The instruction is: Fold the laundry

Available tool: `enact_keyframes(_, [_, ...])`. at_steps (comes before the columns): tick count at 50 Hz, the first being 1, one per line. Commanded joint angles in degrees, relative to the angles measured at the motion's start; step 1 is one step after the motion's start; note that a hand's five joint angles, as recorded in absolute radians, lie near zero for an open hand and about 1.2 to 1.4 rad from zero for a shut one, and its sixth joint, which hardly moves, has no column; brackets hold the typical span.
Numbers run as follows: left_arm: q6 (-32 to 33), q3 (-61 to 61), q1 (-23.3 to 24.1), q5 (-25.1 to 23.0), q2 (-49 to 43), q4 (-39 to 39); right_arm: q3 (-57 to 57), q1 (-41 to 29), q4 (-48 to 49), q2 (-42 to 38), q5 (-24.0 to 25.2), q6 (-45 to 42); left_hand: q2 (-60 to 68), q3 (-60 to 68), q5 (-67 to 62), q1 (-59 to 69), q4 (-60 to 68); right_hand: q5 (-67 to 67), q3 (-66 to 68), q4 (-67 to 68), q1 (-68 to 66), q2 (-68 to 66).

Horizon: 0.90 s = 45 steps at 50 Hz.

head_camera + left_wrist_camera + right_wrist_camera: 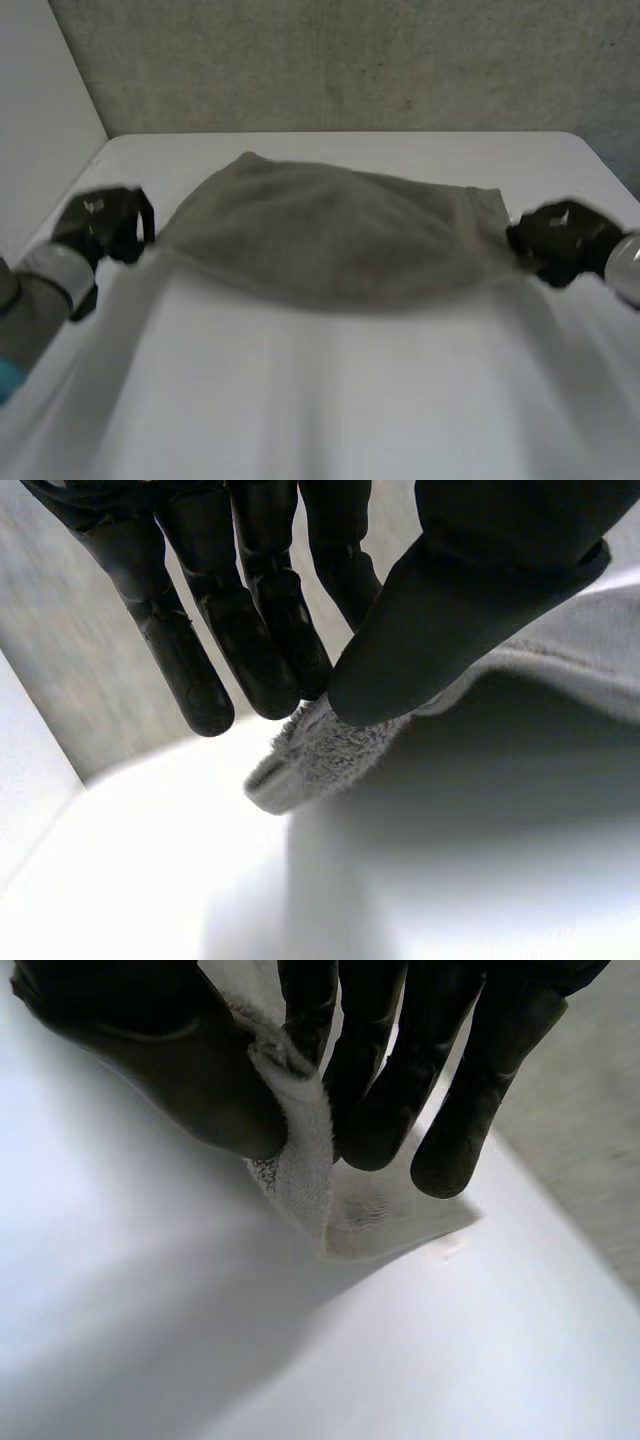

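Note:
A grey towel hangs stretched between my two hands above the white table, sagging in the middle. My left hand pinches the towel's left corner between thumb and fingers. My right hand pinches the right corner of the towel the same way, thumb against fingers, with a flap of cloth hanging below them.
A grey wall runs behind the table's far edge. A white side wall stands at the left. The table's rounded far right corner lies behind my right hand.

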<state>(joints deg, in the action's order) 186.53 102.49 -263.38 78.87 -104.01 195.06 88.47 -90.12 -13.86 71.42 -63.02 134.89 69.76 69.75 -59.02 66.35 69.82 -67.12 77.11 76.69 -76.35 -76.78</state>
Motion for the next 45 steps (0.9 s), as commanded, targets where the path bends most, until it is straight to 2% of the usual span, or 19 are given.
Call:
enact_keyframes(1, [8.4, 10.9, -2.9, -1.4, 0.4, 3.0, 8.8, 2.0, 3.4, 0.8, 0.1, -3.0, 10.2, 10.2, -11.0, 13.6, 10.2, -2.9, 2.9, 3.3, -3.7, -3.2])
enact_keyframes(5, [12.5, 14.1, -4.6, -1.8, 3.1, 0.7, 9.4, 4.0, 1.9, 3.8, 0.0, -3.7, 10.2, 10.2, -11.0, 13.6, 10.2, -2.9, 2.9, 3.3, -3.7, -3.2])
enact_keyframes(7, [15.4, 16.5, -5.7, -2.6, 9.2, -3.2, 9.5, 4.9, 0.3, 6.2, 0.1, -4.5, 10.2, 10.2, -11.0, 13.6, 10.2, -2.9, 2.9, 3.3, -3.7, -3.2])
enact_keyframes(9, [16.0, 17.2, -6.3, -3.3, 12.1, -5.5, 9.0, 7.5, -5.5, 10.7, 0.3, -7.6, 10.2, 10.2, -11.0, 13.6, 10.2, -2.9, 2.9, 3.3, -3.7, -3.2])
enact_keyframes(12, [16.1, 17.9, -7.1, -5.6, 18.8, -11.3, 8.5, 9.2, -9.6, 12.3, 0.3, -10.2, 10.2, 10.2, -11.0, 13.6, 10.2, -2.9, 2.9, 3.3, -3.7, -3.2])
enact_keyframes(13, [16.1, 17.9, -7.1, -5.6, 18.8, -11.3, 7.7, 11.0, -14.2, 13.4, 0.4, -13.5, 10.2, 10.2, -11.0, 13.6, 10.2, -2.9, 2.9, 3.3, -3.7, -3.2])
enact_keyframes(14, [16.1, 18.0, -7.6, -6.9, 23.0, -14.6, 6.5, 12.7, -18.9, 14.4, 0.9, -17.1, 10.2, 10.2, -11.0, 13.6, 10.2, -2.9, 2.9, 3.3, -3.7, -3.2])
enact_keyframes(15, [16.1, 17.9, -8.3, -8.2, 26.5, -17.8, 6.5, 12.7, -18.9, 14.5, 0.9, -17.1, 10.2, 10.2, -11.0, 13.6, 10.2, -2.9, 2.9, 3.3, -3.7, -3.2])
enact_keyframes(17, [16.1, 17.7, -8.9, -9.5, 29.3, -20.4, 4.2, 15.7, -26.8, 15.9, 3.0, -22.8, 10.2, 10.2, -11.0, 13.6, 10.2, -2.9, 2.9, 3.3, -3.7, -3.2])
enact_keyframes(20, [16.1, 16.6, -9.8, -11.7, 32.7, -24.3, 2.8, 16.6, -28.9, 16.1, 4.7, -23.7, 10.2, 10.2, -11.0, 13.6, 10.2, -2.9, 2.9, 3.3, -3.7, -3.2])
enact_keyframes(22, [16.1, 16.3, -9.8, -12.3, 33.3, -25.2, 0.3, 17.9, -29.1, 16.1, 7.5, -22.1, 10.2, 10.2, -11.0, 13.6, 10.2, -2.9, 2.9, 3.3, -3.7, -3.2])
enact_keyframes(24, [16.1, 16.0, -9.8, -12.4, 33.3, -25.3, -0.5, 18.1, -29.2, 16.0, 8.4, -21.1, 10.2, 10.2, -11.0, 13.6, 10.2, -2.9, 2.9, 3.3, -3.7, -3.2])
enact_keyframes(30, [16.5, 15.4, -10.2, -12.3, 28.3, -22.7, -1.5, 18.1, -27.5, 12.4, 8.4, -20.1, 10.2, 10.2, -11.0, 13.6, 10.2, -2.9, 2.9, 3.3, -3.7, -3.2])
enact_keyframes(34, [16.6, 13.9, -9.4, -11.7, 18.9, -17.9, -2.3, 17.5, -26.0, 9.2, 7.5, -19.4, 10.2, 10.2, -11.0, 13.6, 10.2, -2.9, 2.9, 3.3, -3.7, -3.2])
enact_keyframes(43, [16.4, 7.5, -8.1, -10.2, 4.3, -13.7, -3.6, 11.2, -22.9, 2.1, -1.0, -18.8, 10.2, 10.2, -11.0, 13.6, 10.2, -2.9, 2.9, 3.3, -3.7, -3.2])
enact_keyframes(45, [16.1, 2.9, -6.1, -8.9, -0.4, -13.7, -4.1, 10.2, -21.6, 1.0, -1.9, -18.6, 10.2, 10.2, -11.0, 13.6, 10.2, -2.9, 2.9, 3.3, -3.7, -3.2])
